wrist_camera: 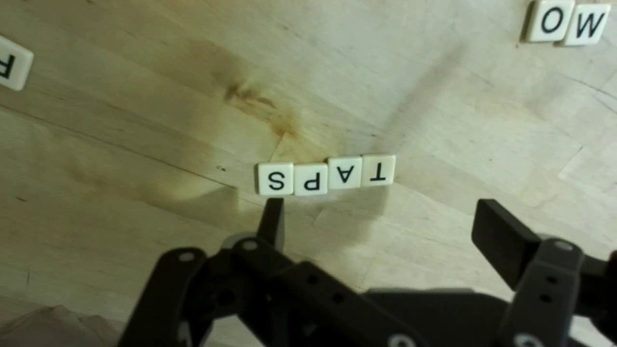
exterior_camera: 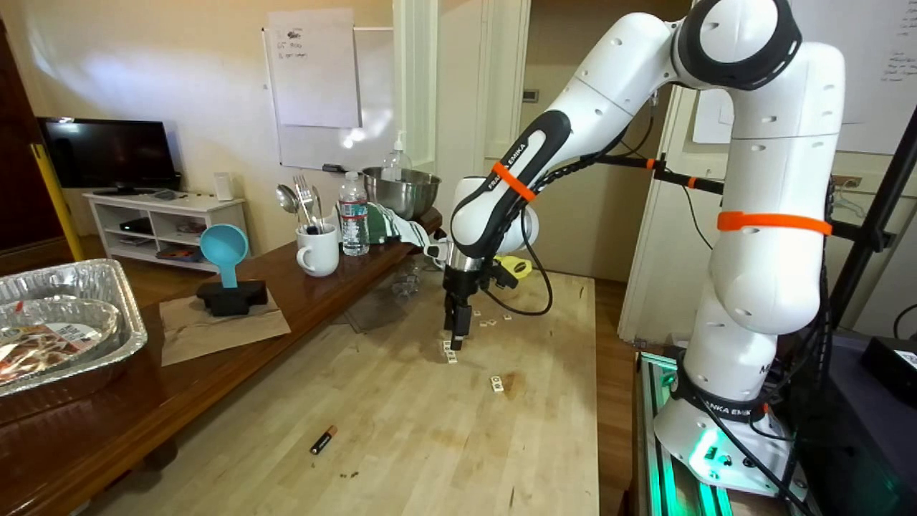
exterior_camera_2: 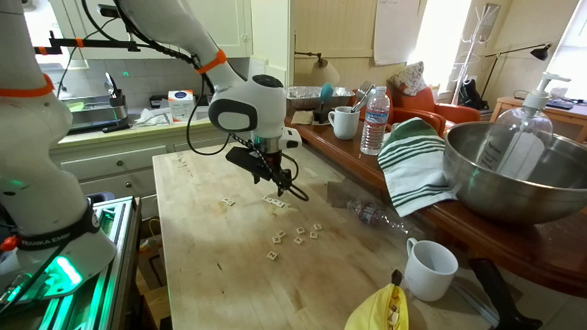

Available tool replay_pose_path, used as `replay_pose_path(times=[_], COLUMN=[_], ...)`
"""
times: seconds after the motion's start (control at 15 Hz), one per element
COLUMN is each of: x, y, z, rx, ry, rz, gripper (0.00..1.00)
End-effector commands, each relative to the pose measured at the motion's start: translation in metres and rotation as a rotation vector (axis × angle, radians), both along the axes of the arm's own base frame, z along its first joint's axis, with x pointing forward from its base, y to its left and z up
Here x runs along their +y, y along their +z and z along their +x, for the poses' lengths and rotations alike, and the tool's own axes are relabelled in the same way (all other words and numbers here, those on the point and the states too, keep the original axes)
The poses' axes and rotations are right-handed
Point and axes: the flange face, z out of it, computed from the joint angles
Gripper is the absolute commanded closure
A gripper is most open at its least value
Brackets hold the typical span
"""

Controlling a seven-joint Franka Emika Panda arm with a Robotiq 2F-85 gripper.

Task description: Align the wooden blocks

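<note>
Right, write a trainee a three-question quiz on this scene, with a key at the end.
1. Count: in the wrist view, how many letter tiles form the row nearest the end effector?
2. True or false: the end effector is clamped on a tile.
3. Name it: in an exterior view, what stands inside the metal bowl?

Key:
1. Four, lettered S, P, A and T from left to right in that picture.
2. False; it is open, its jaws well apart.
3. A pump bottle.
</note>
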Motion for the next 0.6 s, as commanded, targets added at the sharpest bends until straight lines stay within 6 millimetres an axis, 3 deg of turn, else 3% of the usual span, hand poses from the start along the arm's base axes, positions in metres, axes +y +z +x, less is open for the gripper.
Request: replay_pose_path(times=[0.0, 0.53], x=[0.005, 0.005], y=[0.009, 0.026], z=[-0.014, -0.019], rx=[-0.034, -0.088], ry=[0.03, 0.017], rz=[-0.02, -0.038], gripper=[0.0, 0.0])
